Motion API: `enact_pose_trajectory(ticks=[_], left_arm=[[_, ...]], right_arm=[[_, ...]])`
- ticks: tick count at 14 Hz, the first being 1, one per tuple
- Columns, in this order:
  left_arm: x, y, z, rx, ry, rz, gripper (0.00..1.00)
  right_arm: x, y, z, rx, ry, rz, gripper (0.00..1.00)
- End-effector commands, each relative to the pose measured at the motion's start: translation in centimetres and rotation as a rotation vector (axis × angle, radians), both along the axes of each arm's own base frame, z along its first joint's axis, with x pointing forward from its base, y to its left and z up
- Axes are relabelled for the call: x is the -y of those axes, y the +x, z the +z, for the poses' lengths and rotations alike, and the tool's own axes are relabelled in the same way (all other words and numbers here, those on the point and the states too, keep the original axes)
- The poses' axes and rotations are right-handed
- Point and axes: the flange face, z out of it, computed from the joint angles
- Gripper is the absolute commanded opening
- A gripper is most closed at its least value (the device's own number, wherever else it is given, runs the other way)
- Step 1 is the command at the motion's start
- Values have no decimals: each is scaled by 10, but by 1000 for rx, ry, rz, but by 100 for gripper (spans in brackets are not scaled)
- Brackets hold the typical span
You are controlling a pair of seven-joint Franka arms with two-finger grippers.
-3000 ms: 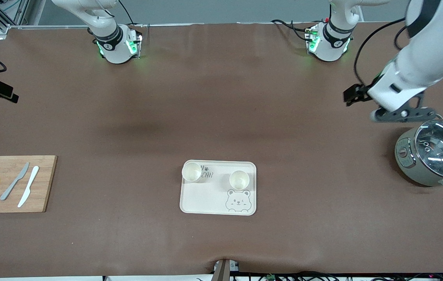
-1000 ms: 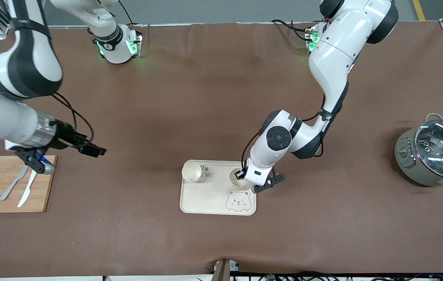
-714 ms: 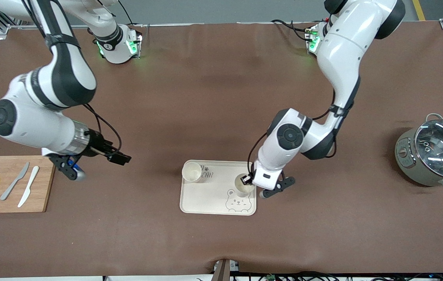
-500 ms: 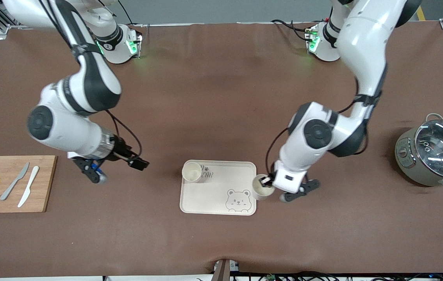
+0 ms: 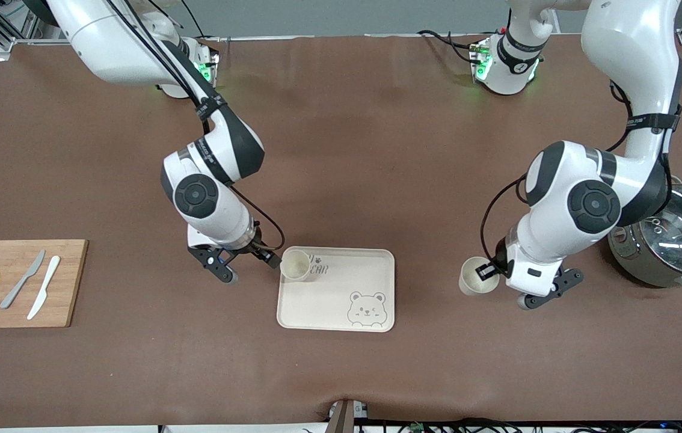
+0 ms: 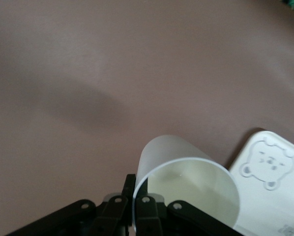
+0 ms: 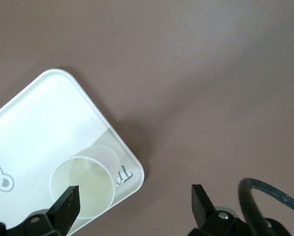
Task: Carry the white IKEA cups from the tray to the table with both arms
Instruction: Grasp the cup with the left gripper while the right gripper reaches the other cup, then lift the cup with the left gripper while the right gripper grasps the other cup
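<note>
One white IKEA cup stands upright on the corner of the cream bear tray toward the right arm's end; it also shows in the right wrist view. My right gripper is open beside that cup, off the tray's edge, one finger at the cup's rim. My left gripper is shut on the rim of the other cup over bare table between the tray and the cooker. In the left wrist view the cup's wall sits pinched between the fingers.
A wooden cutting board with lemon slices and two knives lies at the right arm's end. A grey cooker with a glass lid stands at the left arm's end, close to the left arm's elbow.
My left gripper took one cup off the tray and carried it toward the left arm's end. My right arm swung from the left edge of the front view to the cup left on the tray.
</note>
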Motion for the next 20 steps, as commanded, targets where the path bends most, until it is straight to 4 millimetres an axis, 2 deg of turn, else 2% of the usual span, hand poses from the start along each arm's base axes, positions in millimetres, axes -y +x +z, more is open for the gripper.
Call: enact_pose_trajectory(ticks=[1,3,4,6,7,9,11,12,14,17,20], left_arm=[[-33,-16,-10,-37,36,-7,0],[-58,-19,-24,-68,44,4,0],[-62,-22,-30,-81,48,-4,0],[-88,-29,-41,-106,54,-13,0],[-93,-35,-47,-119,57,-30,0],[-132,-36,-44,-119,50,-35,0],[-145,-48,-54,-129,43,-57,0],[-156,-55,-60,-127,43,-51,0],[-170,-70,-80,-98,39,-74,0],[-198,-85,-111,-65,23,-148,0],[-214,-86,-122,-58,14,-166,0]], right_arm=[[-21,4,-12,6,-7,21,100],[-32,0,-20,16,5,37,86],[-37,-2,-28,14,9,44,79],[-41,-4,-39,12,11,50,69],[-42,-5,-46,12,-3,62,56],[-45,-7,-56,14,-17,77,32],[-45,-5,-58,23,-8,74,4],[-43,-4,-58,22,-7,68,0],[-39,1,-53,27,-2,60,0],[-35,12,-30,50,16,45,0],[-7,17,1,-8,-37,28,0]])
